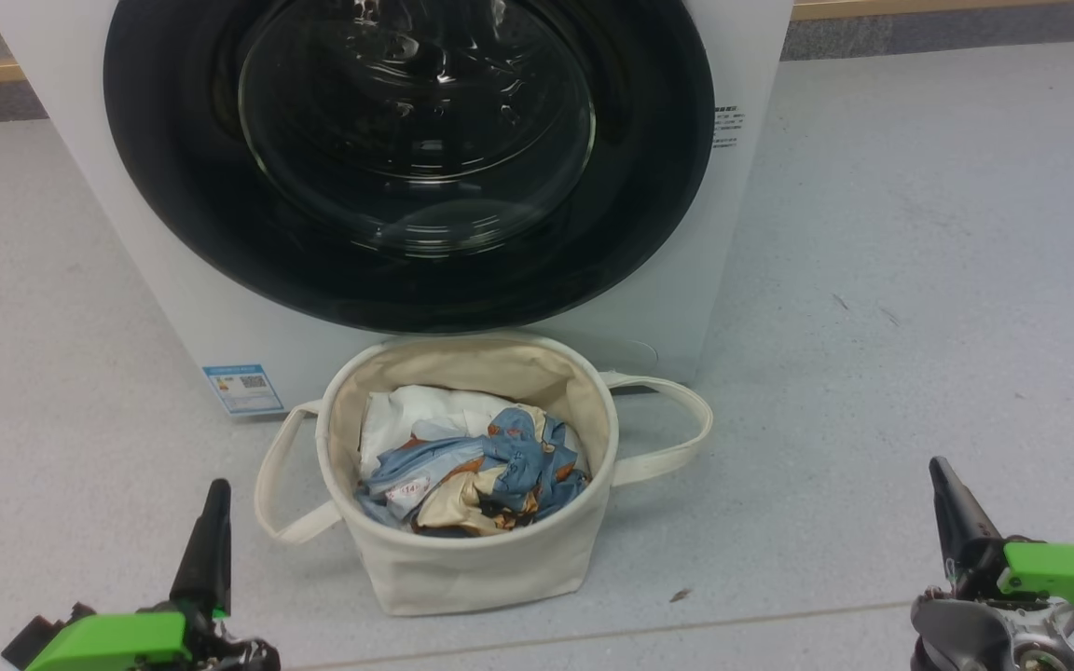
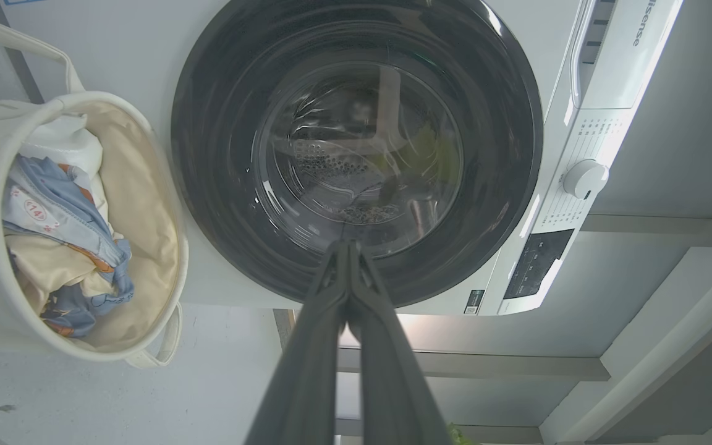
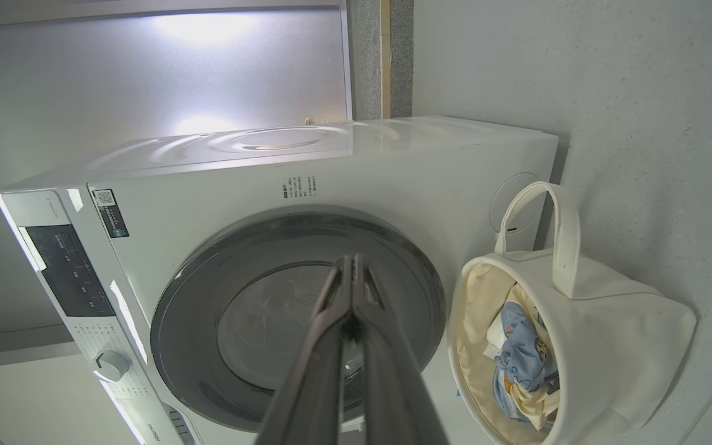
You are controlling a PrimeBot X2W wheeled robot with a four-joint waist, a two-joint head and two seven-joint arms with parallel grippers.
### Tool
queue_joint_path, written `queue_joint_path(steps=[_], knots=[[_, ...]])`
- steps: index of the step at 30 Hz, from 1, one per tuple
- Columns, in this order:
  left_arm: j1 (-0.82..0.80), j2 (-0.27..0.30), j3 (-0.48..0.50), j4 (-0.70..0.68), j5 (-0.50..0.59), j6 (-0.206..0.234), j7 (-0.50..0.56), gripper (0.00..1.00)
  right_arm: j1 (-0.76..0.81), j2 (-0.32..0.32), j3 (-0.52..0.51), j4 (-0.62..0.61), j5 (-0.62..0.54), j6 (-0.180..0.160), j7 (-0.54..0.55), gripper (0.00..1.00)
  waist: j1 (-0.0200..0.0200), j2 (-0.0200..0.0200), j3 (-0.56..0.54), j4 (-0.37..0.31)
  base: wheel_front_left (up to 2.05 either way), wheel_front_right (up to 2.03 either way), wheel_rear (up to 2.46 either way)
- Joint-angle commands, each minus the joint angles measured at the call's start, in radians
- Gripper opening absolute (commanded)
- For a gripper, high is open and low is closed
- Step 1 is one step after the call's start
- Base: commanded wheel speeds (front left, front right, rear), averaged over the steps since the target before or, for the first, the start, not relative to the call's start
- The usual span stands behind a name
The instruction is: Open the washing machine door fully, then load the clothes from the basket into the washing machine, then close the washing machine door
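Left gripper (image 1: 216,499): our two dark fingers lie pressed together with nothing between them; low left in the head view, tips pointing up that view.
Right gripper (image 1: 941,477): fingers likewise closed tip to tip and holding nothing; low right in the head view.
Green mounts (image 1: 108,638): we log one bright green block at the base of each gripper.
Basket (image 1: 486,568): cream canvas tub, upright, between our two grippers and touching neither.
Strap handles (image 1: 267,485): two long loops, one drooping at each side of the tub.
Clothes (image 1: 500,466): crumpled blue, cream and orange fabric inside the basket, small white label (image 1: 406,488) showing.
White cloth (image 1: 425,410): plain bundle in the same tub, on the far side of the clothes.
Washing machine door (image 1: 411,140): glossy black rim, bulging glass centre; closed flush, directly behind and above the basket.
Washing machine (image 1: 220,326): white front-loader; the basket stands just before its base.
Blue sticker (image 1: 242,388): lower front corner, on our left.
Dial (image 2: 584,178): white knob on the control strip, near a dark panel (image 2: 538,262).
Floor (image 1: 919,280): pale grey, speckled; carries basket and machine.
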Motion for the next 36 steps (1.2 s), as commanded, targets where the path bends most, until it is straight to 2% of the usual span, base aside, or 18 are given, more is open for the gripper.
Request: queue_joint_path(steps=[1, 19, 20, 24, 31, 36], knots=[[-0.024, 0.005, 0.033, -0.037, 0.003, -0.007, 0.005, 0.00, -0.015, 0.000, 0.020, -0.032, 0.004, 0.000, 0.007, 0.00, 0.0000, -0.0001, 0.000, 0.000, 0.00, 0.00, 0.00], [-0.024, 0.005, 0.033, -0.037, 0.003, -0.007, 0.005, 0.00, -0.015, 0.000, 0.020, -0.032, 0.004, 0.000, 0.007, 0.00, 0.0000, -0.0001, 0.000, 0.000, 0.00, 0.00, 0.00], [0.000, 0.000, 0.000, 0.002, 0.000, 0.001, 0.000, 1.00, 0.000, 0.000, 0.000, 0.001, 0.000, 0.000, 0.000, 1.00, 0.0000, -0.0001, 0.000, 0.000, 0.00, 0.00, 0.00], [0.024, -0.003, -0.003, 0.066, 0.000, 0.001, 0.000, 1.00, 0.020, 0.005, 0.003, 0.066, 0.000, 0.000, -0.002, 1.00, 0.0000, -0.0001, 0.000, 0.000, 0.00, 0.00, 0.00], [0.005, 0.002, 0.007, 0.078, -0.004, 0.005, -0.004, 1.00, 0.002, 0.004, 0.012, 0.072, 0.008, 0.000, -0.021, 1.00, 0.0023, -0.0001, -0.002, 0.004, 0.00, 0.00, 0.00], [-0.010, 0.008, 0.012, 0.085, -0.004, 0.006, -0.005, 1.00, -0.008, 0.004, 0.016, 0.065, 0.013, 0.000, -0.034, 1.00, 0.0002, -0.0001, -0.001, 0.006, 0.00, 0.00, 0.00]])
